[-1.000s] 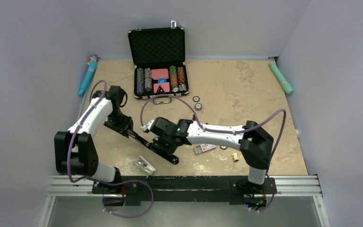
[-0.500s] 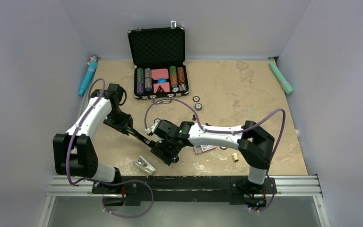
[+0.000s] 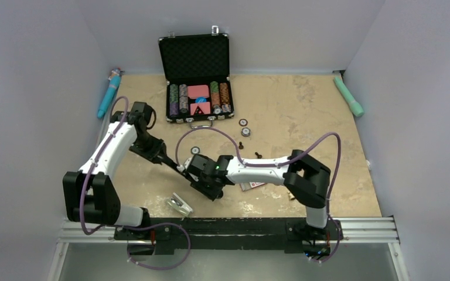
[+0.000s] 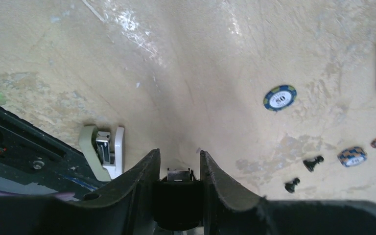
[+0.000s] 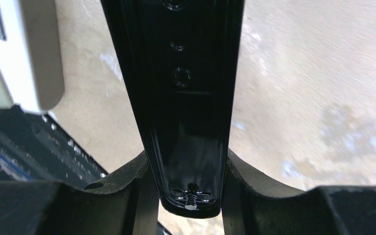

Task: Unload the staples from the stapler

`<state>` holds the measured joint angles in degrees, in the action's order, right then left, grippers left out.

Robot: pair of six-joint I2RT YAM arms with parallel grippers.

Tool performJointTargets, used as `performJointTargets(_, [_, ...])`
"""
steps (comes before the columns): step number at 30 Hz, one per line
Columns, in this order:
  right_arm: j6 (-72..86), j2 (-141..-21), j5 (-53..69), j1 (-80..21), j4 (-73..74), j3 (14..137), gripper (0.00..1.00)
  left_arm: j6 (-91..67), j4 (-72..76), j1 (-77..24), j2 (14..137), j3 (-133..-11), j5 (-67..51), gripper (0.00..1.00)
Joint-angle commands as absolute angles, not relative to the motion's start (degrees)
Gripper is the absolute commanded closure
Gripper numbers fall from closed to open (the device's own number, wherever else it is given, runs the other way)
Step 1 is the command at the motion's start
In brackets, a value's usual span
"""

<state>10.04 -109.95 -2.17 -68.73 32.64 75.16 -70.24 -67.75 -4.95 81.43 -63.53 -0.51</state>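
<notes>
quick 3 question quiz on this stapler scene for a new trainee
1. True or false: the black foam-lined chip case at the back is closed.
2. What sits within the right tool? A) a wooden spoon B) the long black stapler C) a red mug
3. How many loose round poker chips show in the left wrist view?
Key: 1 false, its lid stands open; 2 B; 3 three.
</notes>
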Motion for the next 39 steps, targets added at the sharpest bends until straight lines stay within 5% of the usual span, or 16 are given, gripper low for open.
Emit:
performJointTargets(1, [12.0, -96.7, -9.7, -67.1, 34.1, 77.7, 1.0, -67.7, -73.1, -5.0, 75.6, -67.5, -4.3, 1.0])
performJointTargets(11, [12.2, -72.6, 17.1, -61.4, 23.1, 70.2, 1.0, -67.2, -79.6, -5.0, 72.4, -79.9, -10.9, 1.0])
performJointTargets(22, [17.7, -70.7, 27.9, -57.4, 12.7, 69.7, 1.0, -66.3, -73.8, -5.0, 70.2, -78.9, -25.8, 0.99])
performJointTargets(28, [21.2, -71.8, 30.7, -55.5, 8.6, 68.5, 1.0, -63.8, -72.0, -5.0, 71.1, -76.6, -27.8, 0.47])
performJointTargets(32, [23.1, -73.8, 31.7, -55.3, 7.8, 68.9, 1.0, -63.3, -70.4, -5.0, 70.8, -75.2, -28.4, 0.26])
performJointTargets(39, [29.4, -75.5, 31.9, -53.8, 4.2, 68.2, 1.0, -59.3, -72.9, -5.0, 74.3, -77.6, -29.9, 0.05])
